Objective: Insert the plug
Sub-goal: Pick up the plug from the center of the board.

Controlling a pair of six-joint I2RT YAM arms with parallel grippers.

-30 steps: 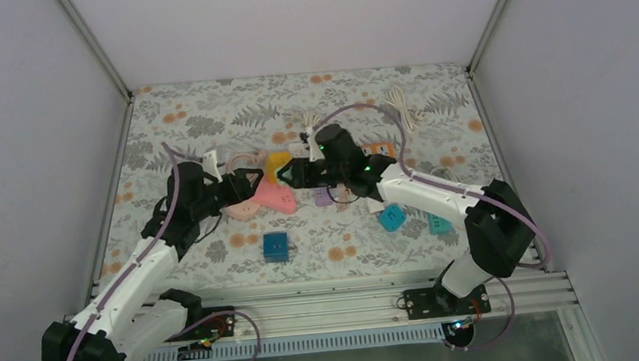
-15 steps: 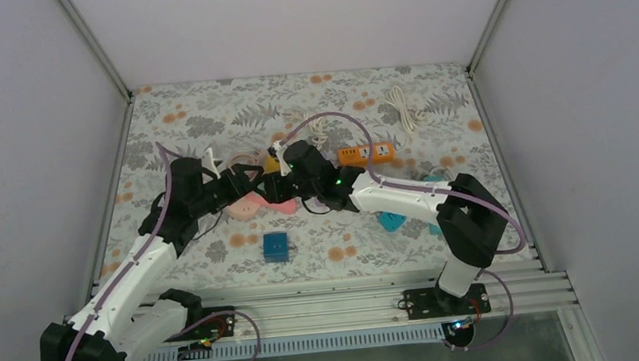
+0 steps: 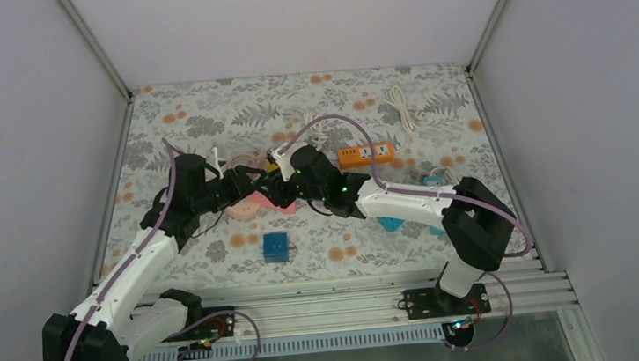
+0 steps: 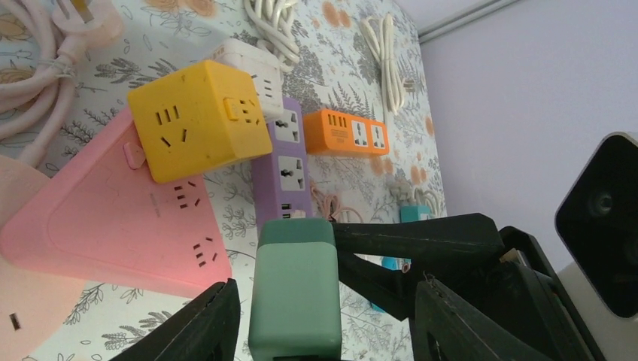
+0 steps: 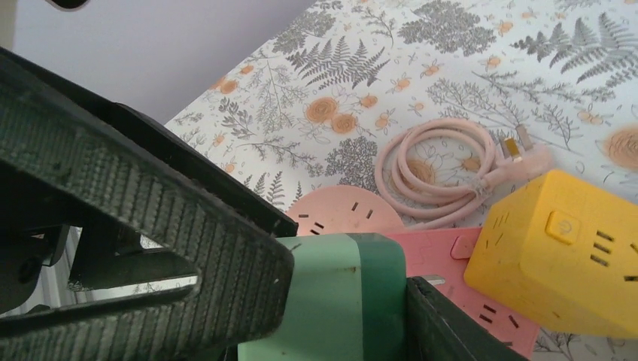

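A two-tone green plug [image 4: 293,293] hangs in the air above the pink triangular power strip [image 4: 98,218]. My right gripper [image 5: 346,278] is shut on the green plug [image 5: 342,308], one finger on each side. Coming from the opposite side, my left gripper [image 4: 325,289] stands open around the same plug, with a gap showing at each finger. In the top view the two grippers meet tip to tip, left gripper [image 3: 254,180] against right gripper [image 3: 279,183], and the plug is hard to make out there.
A yellow cube socket [image 4: 195,120] leans on the pink strip, with a purple strip [image 4: 290,162] and an orange strip [image 3: 366,153] beyond. A round pink socket [image 5: 346,214], a coiled pink cable [image 5: 436,162], a blue cube [image 3: 275,247] and white cables [image 3: 402,106] lie around.
My right arm has swung left with the green plug to meet the left gripper. The left jaws have narrowed a little around the plug.
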